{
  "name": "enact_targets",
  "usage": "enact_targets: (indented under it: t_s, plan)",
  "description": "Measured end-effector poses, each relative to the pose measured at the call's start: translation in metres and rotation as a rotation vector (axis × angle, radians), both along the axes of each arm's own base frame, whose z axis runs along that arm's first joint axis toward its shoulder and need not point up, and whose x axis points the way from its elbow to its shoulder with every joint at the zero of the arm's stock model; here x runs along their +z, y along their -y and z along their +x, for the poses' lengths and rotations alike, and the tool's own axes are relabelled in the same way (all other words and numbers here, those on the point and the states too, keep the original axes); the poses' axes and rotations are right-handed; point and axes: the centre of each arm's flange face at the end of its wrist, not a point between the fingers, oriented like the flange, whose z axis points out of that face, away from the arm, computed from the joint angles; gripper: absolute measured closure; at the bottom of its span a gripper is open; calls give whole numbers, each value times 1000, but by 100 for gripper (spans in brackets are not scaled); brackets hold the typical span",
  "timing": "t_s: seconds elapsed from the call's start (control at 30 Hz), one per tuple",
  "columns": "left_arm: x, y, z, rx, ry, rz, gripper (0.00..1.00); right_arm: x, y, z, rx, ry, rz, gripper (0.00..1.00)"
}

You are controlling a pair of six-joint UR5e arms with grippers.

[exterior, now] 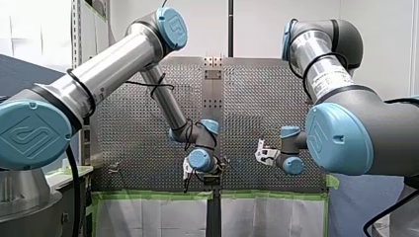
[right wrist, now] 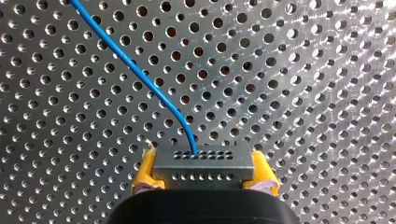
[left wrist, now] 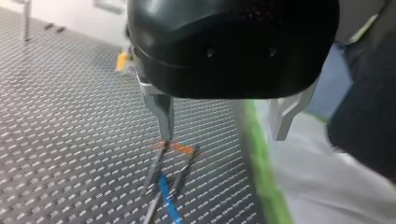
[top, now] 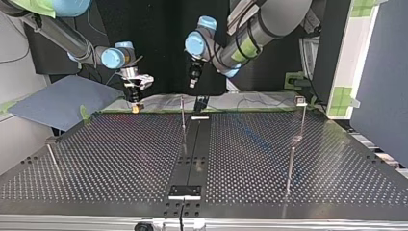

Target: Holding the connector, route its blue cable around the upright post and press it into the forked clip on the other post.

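Between the yellow pads (right wrist: 147, 170) of my right gripper (right wrist: 204, 171) a small grey connector (right wrist: 203, 161) is sitting, a flat-sided block with rows of tiny holes across its face. The pads are pressing on both of its ends. A thin, smooth blue cable (right wrist: 140, 77) is leaving the block's upper face and curving away over the table (right wrist: 303, 93), a brushed metal sheet drilled with a regular grid of round holes.

Left wrist view: my left gripper (left wrist: 223, 133) is hanging under a rounded, glossy black housing. Its tapered metal fingers (left wrist: 164, 114) are standing well apart, with nothing between them. Just under one fingertip a forked clip (left wrist: 184, 149) is showing: two thin grey prongs with orange tips. A short blue strip of the cable is lying between the prongs; I cannot tell if it is seated.

Top view: my right gripper (top: 136, 98) is hovering at the far edge, at the view's left, and my left gripper (top: 194, 79) is hanging near the middle. A slim upright post (top: 183, 115) is rising from the dark centre strip, below and a little to the left of my left gripper. Two more thin posts (top: 302, 115) are standing at the view's right.
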Motion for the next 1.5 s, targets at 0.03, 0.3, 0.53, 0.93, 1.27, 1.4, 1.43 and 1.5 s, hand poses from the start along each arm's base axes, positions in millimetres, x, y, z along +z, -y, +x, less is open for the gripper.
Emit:
enact_targets:
  t_s: [0.03, 0.3, 0.53, 0.93, 1.27, 1.4, 1.43, 1.5]
  plan:
    - [0, 0, -5, -11, -8, 19, 0, 0, 0, 0, 0, 0, 0, 100]
    - [15, -8, -38, -57, -56, 75, 0, 0, 0, 0, 0, 2, -3, 100]
    - [40, -21, -50, -7, -24, -17, 0, 0, 0, 1, 1, 3, -5, 100]
    - [82, -49, -68, 110, 63, -192, 0, 0, -3, 6, 9, 3, -4, 100]
    - [110, -69, -90, 87, 128, -217, 0, 1, -3, 8, 12, 4, -8, 100]
    - [117, -80, -103, 88, 131, -217, 0, 1, -3, 8, 12, 3, -7, 100]
    - [120, -83, -107, 87, 131, -217, 0, 1, -3, 8, 11, 3, -7, 100]
    - [123, -89, -114, 86, 131, -217, 0, 1, -3, 8, 10, 3, -7, 100]
